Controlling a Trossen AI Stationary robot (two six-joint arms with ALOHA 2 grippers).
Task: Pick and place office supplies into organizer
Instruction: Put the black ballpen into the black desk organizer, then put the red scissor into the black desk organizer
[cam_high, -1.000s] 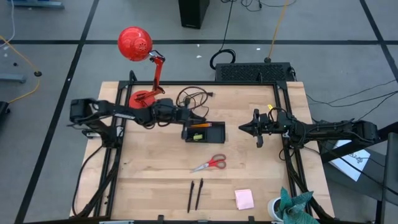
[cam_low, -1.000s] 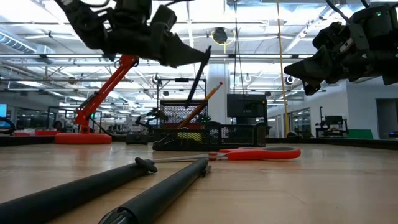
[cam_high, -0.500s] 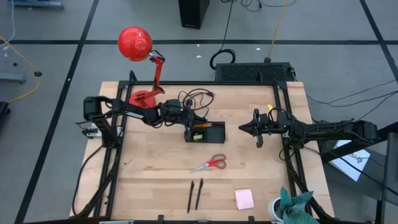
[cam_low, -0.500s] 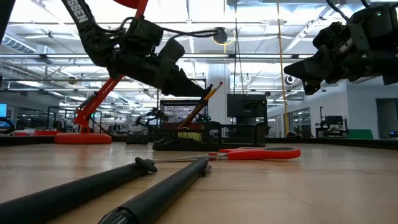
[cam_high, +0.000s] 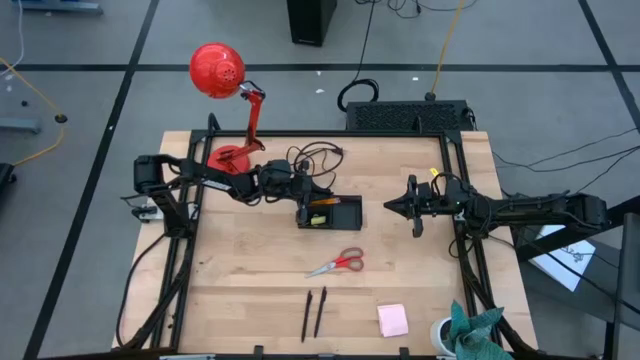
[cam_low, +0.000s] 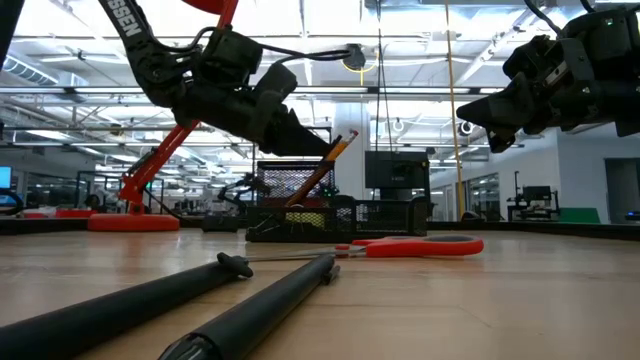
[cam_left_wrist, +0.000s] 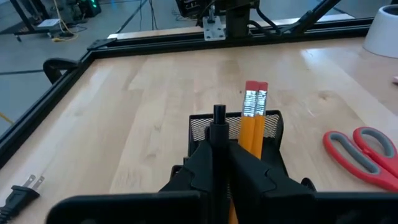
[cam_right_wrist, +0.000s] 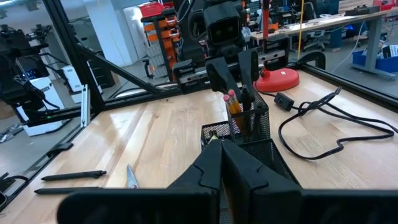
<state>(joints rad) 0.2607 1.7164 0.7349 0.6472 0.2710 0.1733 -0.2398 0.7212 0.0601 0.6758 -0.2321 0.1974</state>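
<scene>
**Left pincer over the organizer, pen in its grip**

Nearest the front edge of the tabletop (cam_high: 250, 290), at about 6 o'clock in the high view, two black pens (cam_high: 313, 314) lie side by side, and the pink sticky-note pad (cam_high: 392, 320) sits off at 5 o'clock. Just beyond the pens, the red-handled scissors (cam_high: 337, 264) lie flat, blades toward the left arm's side (the low view shows them as a red streak behind the pen barrels).

On to the middle of the tabletop: the black mesh organizer (cam_high: 328, 212) stands there, with two orange pencils (cam_left_wrist: 252, 121) leaning upright in its taller cup and a small yellow-green block (cam_high: 320, 219) in the low tray part. The left pincer (cam_high: 303, 196) hangs right at the organizer's 9 o'clock end, fingers clenched on a black pen (cam_left_wrist: 218, 124) that stands upright just beside the pencils, its lower part hidden behind the fingers.

Over at 3 o'clock, the right pincer (cam_high: 400, 205) waits in the air, well apart from the organizer and pointing toward it, its fingers closed together on nothing.

Farthest back, at 11 o'clock, the red desk lamp (cam_high: 225, 95) stands on its base, a black cable (cam_high: 310, 156) coiled beside it.
</scene>
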